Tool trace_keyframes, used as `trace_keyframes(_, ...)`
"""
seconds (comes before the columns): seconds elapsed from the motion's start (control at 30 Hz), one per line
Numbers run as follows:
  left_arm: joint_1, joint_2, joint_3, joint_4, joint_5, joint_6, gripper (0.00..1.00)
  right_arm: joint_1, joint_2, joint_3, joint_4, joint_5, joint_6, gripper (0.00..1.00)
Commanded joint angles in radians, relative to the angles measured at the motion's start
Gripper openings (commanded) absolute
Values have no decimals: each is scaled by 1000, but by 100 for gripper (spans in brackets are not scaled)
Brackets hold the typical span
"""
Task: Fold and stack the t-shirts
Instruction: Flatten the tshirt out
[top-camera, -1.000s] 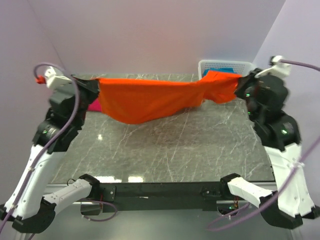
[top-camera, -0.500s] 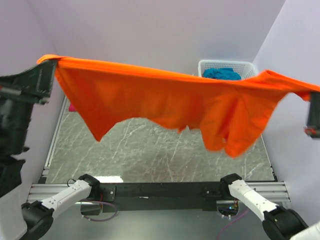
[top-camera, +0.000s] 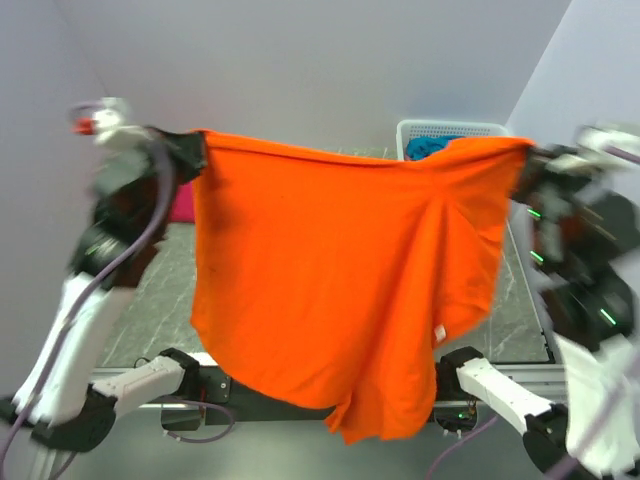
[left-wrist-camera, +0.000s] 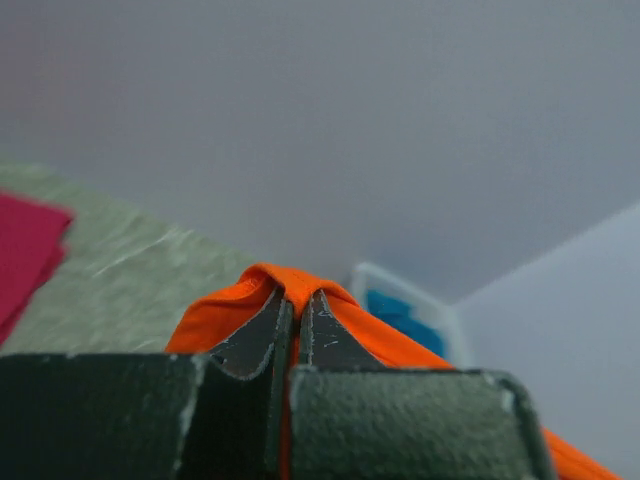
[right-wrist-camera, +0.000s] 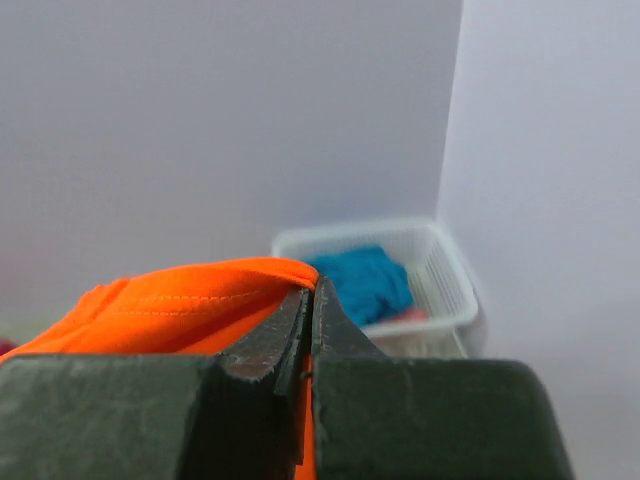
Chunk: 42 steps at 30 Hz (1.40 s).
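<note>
A: Quick pass, biggest first. Table?

B: Grey marble table, mostly hidden behind the cloth in the top view.

A: The shirt?

B: Orange t-shirt, up in the air, stretched as a sheet between both arms. Top edge runs left to right. The body hangs straight down from it, and the low hem shows in front of the table's near rail.

A: Other stuff?

B: White basket at the far right corner with the teal shirt inside. Magenta shirt lies flat on the table, far left.

A: Grippers?

B: Left gripper is pinched tight on one top corner, with orange cloth bulging out past the tips. Right gripper is the same, clamped on the other corner. Neither has any gap to speak of.

A: What does the next move hinge on?

B: My guess is the lay-down. The cloth is below the fingers, not in front of them, with its long axis left to right. Neither arm is nearer, each has one end. Both probably need to lower together, keeping the top edge taut.
</note>
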Motion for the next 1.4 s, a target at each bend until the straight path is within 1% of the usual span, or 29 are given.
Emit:
trace_keyframes(0.0, 35, 114, -123, -14, -245, -52, 1, -11, 105, -202, 164, 85, -53, 0)
trace_keyframes(0.03, 63, 147, -181, 0, -215, -60, 1, -19, 160, -272, 177, 52, -47, 0)
trace_keyframes(0.07, 130, 220, -209, 12, -175, -83, 1, -31, 192, -305, 206, 11, -40, 0)
trace_keyframes(0.1, 164, 263, -258, 28, -117, -95, 1, -39, 267, -334, 224, -46, -6, 0)
trace_keyframes(0.13, 216, 361, -277, 45, -98, -104, 2, -44, 310, -387, 267, -93, 6, 0)
trace_keyframes(0.17, 236, 418, -288, 83, -80, -110, 4, -48, 356, -409, 292, -133, 14, 2)
trace_keyframes(0.2, 251, 478, -273, 89, -45, -109, 7, -51, 465, -425, 316, -159, 32, 7)
trace_keyframes(0.23, 261, 538, -247, 83, -26, -104, 25, -53, 526, -423, 335, -229, 31, 15)
trace_keyframes(0.27, 268, 652, -213, 27, -5, -100, 37, -51, 586, -406, 348, -250, 37, 35)
trace_keyframes(0.3, 270, 700, -138, -12, 6, -106, 48, -51, 702, -379, 335, -253, 78, 39)
trace_keyframes(0.33, 270, 755, -116, -30, 17, -107, 86, -50, 754, -313, 310, -249, 91, 47)
trace_keyframes(0.37, 270, 762, -110, -33, 23, -107, 99, -48, 792, -282, 254, -235, 103, 78)
trace_keyframes(0.4, 270, 759, -133, -11, 25, -109, 99, -45, 830, -261, 234, -226, 127, 79)
trace_keyframes(0.43, 270, 732, -153, 5, 35, -110, 100, -36, 829, -265, 229, -221, 134, 79)
trace_keyframes(0.5, 270, 692, -228, 64, 51, -112, 99, -25, 773, -303, 249, -215, 160, 82)
trace_keyframes(0.57, 270, 644, -274, 88, 62, -120, 99, -19, 719, -392, 266, -250, 203, 82)
trace_keyframes(0.6, 269, 636, -297, 82, 62, -124, 99, -19, 670, -423, 266, -273, 261, 82)
trace_keyframes(0.63, 269, 626, -311, 77, 65, -126, 99, -21, 649, -485, 267, -293, 291, 82)
trace_keyframes(0.67, 270, 623, -325, 71, 71, -129, 99, -18, 632, -518, 257, -339, 353, 82)
trace_keyframes(0.7, 269, 622, -332, 62, 77, -129, 99, -18, 609, -553, 257, -363, 380, 82)
trace_keyframes(0.73, 269, 622, -345, 57, 83, -126, 99, -16, 601, -611, 247, -380, 407, 82)
trace_keyframes(0.8, 267, 619, -380, 52, 106, -123, 100, 4, 593, -673, 258, -423, 450, 82)
trace_keyframes(0.83, 268, 612, -395, 58, 118, -123, 99, 10, 593, -719, 264, -422, 467, 82)
trace_keyframes(0.93, 268, 584, -466, 81, 150, -121, 99, 28, 611, -773, 260, -430, 482, 82)
trace_keyframes(1.03, 267, 576, -516, 109, 184, -121, 99, 28, 662, -767, 228, -385, 484, 82)
trace_keyframes(1.13, 267, 605, -536, 123, 183, -120, 100, 27, 734, -735, 201, -351, 484, 82)
trace_keyframes(1.23, 267, 662, -518, 102, 155, -121, 100, 25, 815, -698, 198, -331, 491, 82)
trace_keyframes(1.37, 267, 728, -486, 95, 152, -115, 99, 13, 949, -614, 131, -284, 505, 82)
